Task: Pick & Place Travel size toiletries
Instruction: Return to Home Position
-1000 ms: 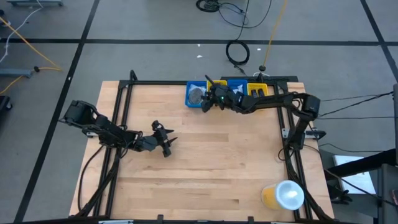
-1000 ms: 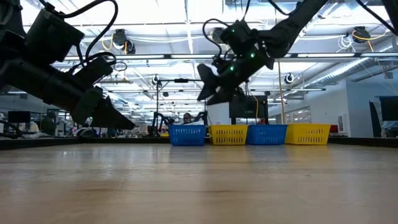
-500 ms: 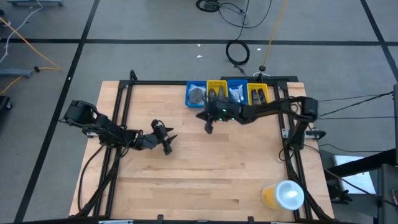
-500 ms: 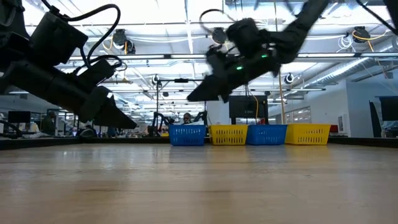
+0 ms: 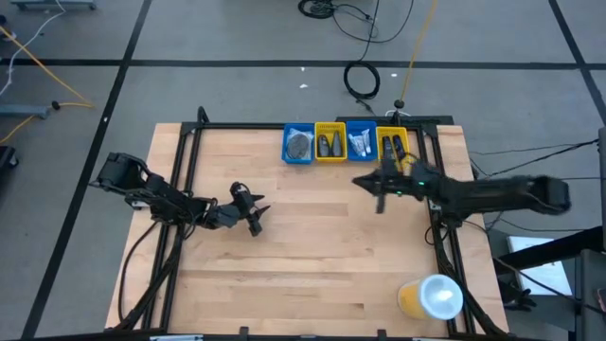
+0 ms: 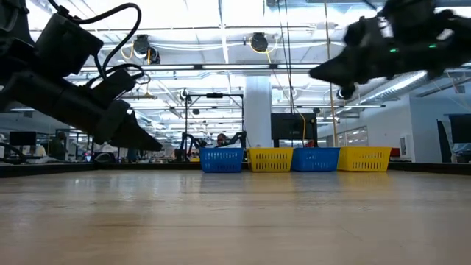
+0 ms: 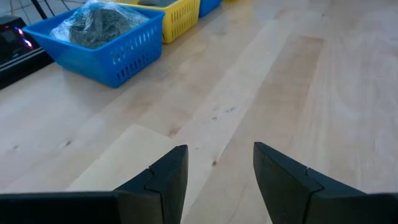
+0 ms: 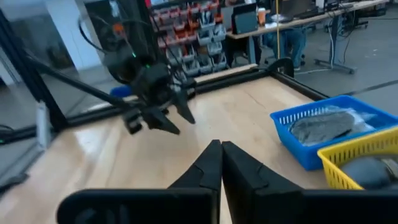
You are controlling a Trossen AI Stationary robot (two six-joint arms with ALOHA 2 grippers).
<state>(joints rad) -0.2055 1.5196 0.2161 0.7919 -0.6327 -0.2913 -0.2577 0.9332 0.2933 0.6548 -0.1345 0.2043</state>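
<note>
Travel size toiletries (image 5: 329,143) are found in the row of four bins at the far edge of the desk (image 5: 312,265), ahead of both pincers and held by neither. A clear-wrapped dark piece (image 7: 99,23) is seen in the blue bin (image 5: 285,145) at the row's end, the one that lies closest to the left pincer (image 5: 256,218), though well apart from it. Dark bottles (image 5: 330,142) are held in the yellow bin (image 5: 329,158) next to it, pale items (image 5: 361,142) in the second blue bin (image 5: 349,137), and dark pieces (image 5: 393,145) in the second yellow bin (image 5: 382,144). The right pincer (image 5: 362,182) is held in the air above the desk, near the second blue bin and a little short of it; its fingers (image 8: 211,163) are pressed together with nothing between them. The left pincer is held low over the desk's left half, its fingers (image 7: 177,163) spread apart and empty, with bare wood seen between them. In the right wrist view the left pincer (image 8: 163,113) is seen across the desk from the right one. A yellow cup (image 5: 431,297) with a white lid stands at the desk's near corner, well behind the right pincer.
</note>
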